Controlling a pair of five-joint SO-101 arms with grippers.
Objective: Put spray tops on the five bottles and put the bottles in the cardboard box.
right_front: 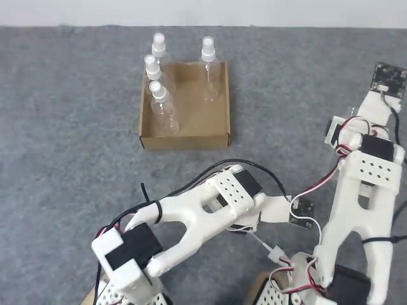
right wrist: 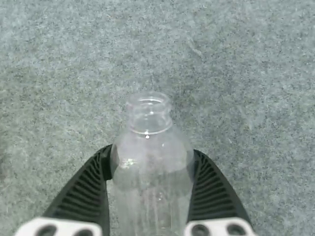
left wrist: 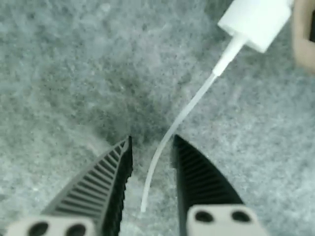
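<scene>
My left gripper (left wrist: 151, 138) is open low over the grey carpet, and the thin dip tube (left wrist: 167, 142) of a white spray top (left wrist: 253, 22) runs between its fingers without being pinched. The spray top's head lies beyond the fingertips. My right gripper (right wrist: 151, 151) is shut on a clear bottle (right wrist: 150, 182) with no top; its open neck (right wrist: 147, 110) points away from the wrist. In the high view, the cardboard box (right_front: 184, 141) sits at the back centre, and several bottles with white spray tops (right_front: 164, 108) stand in it.
Grey carpet (right_front: 70, 159) covers the table to the left of and in front of the box. The two white arms cross the front right, with cables looping between them. A blurred tan shape (left wrist: 304, 34) sits beside the spray top.
</scene>
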